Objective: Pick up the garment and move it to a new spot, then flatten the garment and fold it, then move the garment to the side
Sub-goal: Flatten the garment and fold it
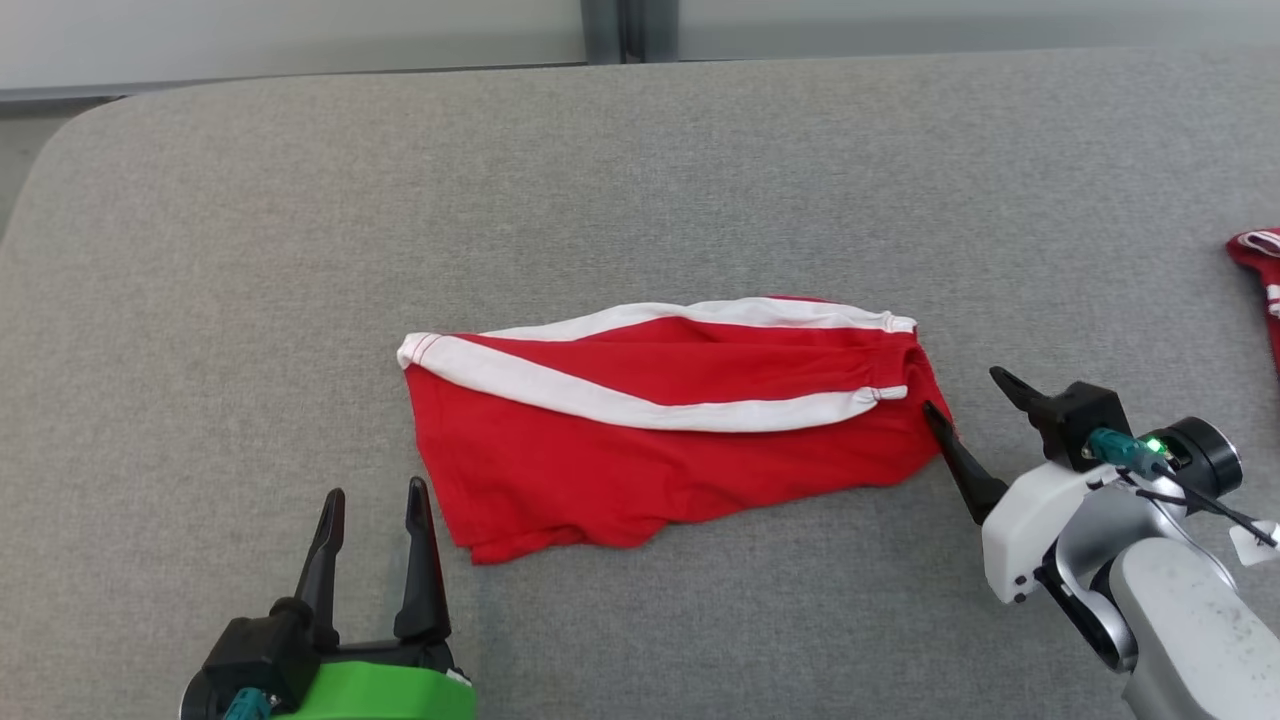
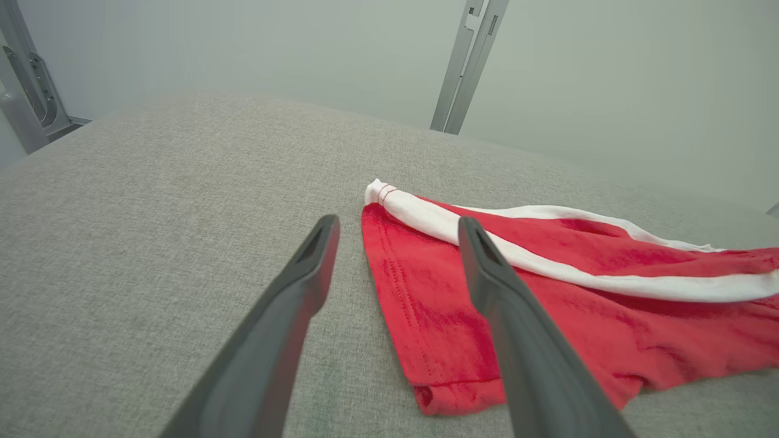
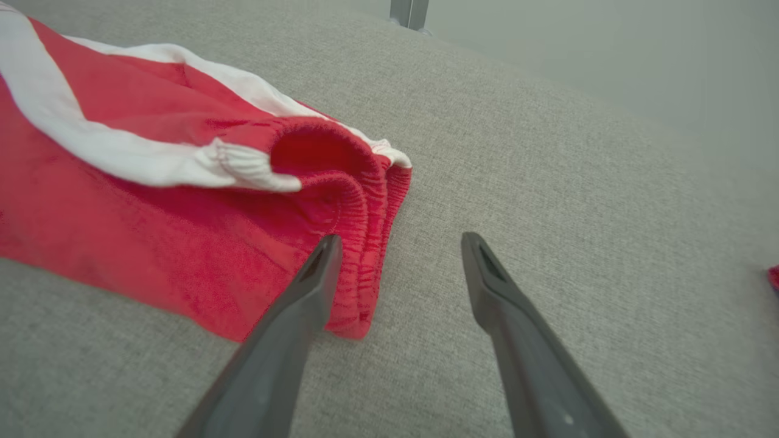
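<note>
Red shorts (image 1: 650,440) on grey worktop (image 1: 700,180), my left hand (image 1: 376,488) open, empty, near the leg hem, my right hand (image 1: 960,388) open, empty, beside the waistband.

Near the middle of the bench (image 1: 640,180), the garment (image 1: 660,450), doubled over and rumpled with its long side roughly parallel to the near edge, waistband end toward the right edge, leg end toward the left edge. Just before and left of the leg end, nearer the near edge, the left gripper (image 1: 376,488). Just beside the waistband end, on its right, the right gripper (image 1: 961,389), 1 finger at the garment's edge, the other over bare bench. At the right edge, well apart, 1 other piece of clothing (image 1: 1258,262). Behind the far edge, a post (image 1: 620,30).
</note>
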Available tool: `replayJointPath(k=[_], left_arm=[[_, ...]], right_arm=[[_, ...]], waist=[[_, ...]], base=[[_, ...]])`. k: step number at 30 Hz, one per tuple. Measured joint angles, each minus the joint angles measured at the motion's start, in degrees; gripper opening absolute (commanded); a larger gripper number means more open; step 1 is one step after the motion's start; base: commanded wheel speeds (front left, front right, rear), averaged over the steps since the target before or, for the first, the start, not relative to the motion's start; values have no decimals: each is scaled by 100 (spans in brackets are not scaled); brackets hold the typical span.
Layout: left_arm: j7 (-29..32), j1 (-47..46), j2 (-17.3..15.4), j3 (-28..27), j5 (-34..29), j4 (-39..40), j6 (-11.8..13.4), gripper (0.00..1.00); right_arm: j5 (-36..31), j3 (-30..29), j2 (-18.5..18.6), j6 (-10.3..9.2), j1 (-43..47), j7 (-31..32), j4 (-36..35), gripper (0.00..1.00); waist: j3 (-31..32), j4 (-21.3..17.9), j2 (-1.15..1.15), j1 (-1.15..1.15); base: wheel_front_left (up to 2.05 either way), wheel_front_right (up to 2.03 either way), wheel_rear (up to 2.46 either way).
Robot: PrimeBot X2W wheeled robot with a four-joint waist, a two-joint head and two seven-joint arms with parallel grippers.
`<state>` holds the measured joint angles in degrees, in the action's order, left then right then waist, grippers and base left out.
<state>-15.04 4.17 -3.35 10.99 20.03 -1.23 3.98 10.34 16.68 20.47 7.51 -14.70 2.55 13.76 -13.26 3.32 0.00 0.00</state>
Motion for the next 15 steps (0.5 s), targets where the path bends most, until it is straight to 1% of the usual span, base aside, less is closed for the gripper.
replayJointPath(k=[4,6,8,12,14,15], left_arm=[[0,-73,35,-73,-10,-30,-55,100],[0,-98,36,-78,7,-34,-70,100],[0,-112,38,-53,10,-47,-74,100],[0,-115,41,-48,15,-42,-78,100],[0,-113,40,-48,7,-37,-101,100],[0,-110,41,-47,-13,-37,-118,100]], right_arm=[[386,144,1,0,-340,222,343,100],[644,137,-27,-1,-507,334,568,100],[759,107,-52,0,-616,410,766,100],[1303,-30,-194,0,-789,617,1095,100],[1616,71,-200,-3,-907,783,1198,100],[1815,94,-198,-3,-947,832,1228,63]], waist=[[-110,182,0,0],[-173,267,0,0],[-220,341,0,0],[-284,465,0,0],[-300,495,0,0],[-303,493,0,0]], base=[[0,0,0],[0,0,0],[0,0,0],[0,0,0],[0,0,0],[0,0,0]])
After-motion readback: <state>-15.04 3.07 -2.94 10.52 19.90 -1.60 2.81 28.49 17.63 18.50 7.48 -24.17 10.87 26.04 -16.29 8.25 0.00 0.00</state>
